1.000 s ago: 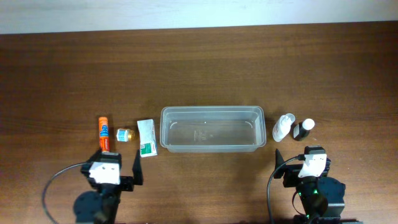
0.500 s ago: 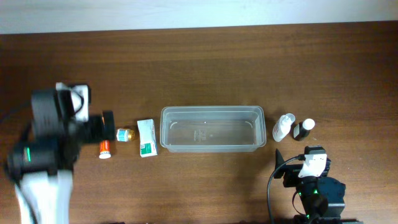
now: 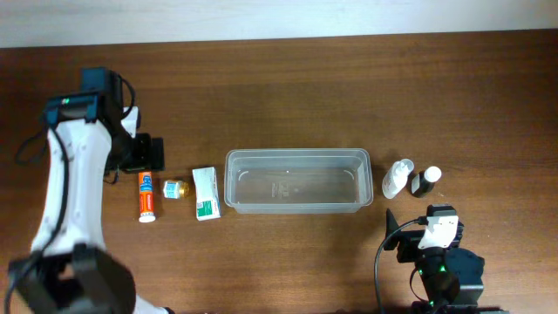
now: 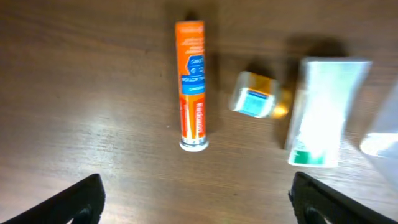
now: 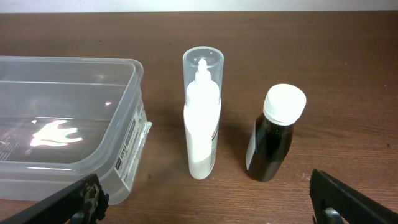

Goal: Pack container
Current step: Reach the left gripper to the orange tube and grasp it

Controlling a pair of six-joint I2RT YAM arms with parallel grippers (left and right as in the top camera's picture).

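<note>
The clear container (image 3: 296, 180) stands empty at the table's middle. Left of it lie an orange tube (image 3: 146, 196), a small jar (image 3: 175, 188) and a white-and-green tube (image 3: 206, 193). My left gripper (image 3: 144, 155) hovers open and empty above the far end of the orange tube. Its wrist view shows the orange tube (image 4: 191, 85), the jar (image 4: 255, 102) and the white tube (image 4: 323, 112) below, between the wide-apart fingers (image 4: 81, 199). My right gripper (image 3: 417, 225) rests open near the front, facing a white spray bottle (image 5: 202, 121) and a dark bottle (image 5: 273, 134).
The white spray bottle (image 3: 398, 179) and the dark bottle (image 3: 426, 181) stand just right of the container. The container's right end (image 5: 62, 124) shows in the right wrist view. A pale wall borders the far table edge (image 3: 279, 35).
My left arm has moved from its rest at the front left and swung out over the orange tube and the jar. The right arm and the objects have not moved.
</note>
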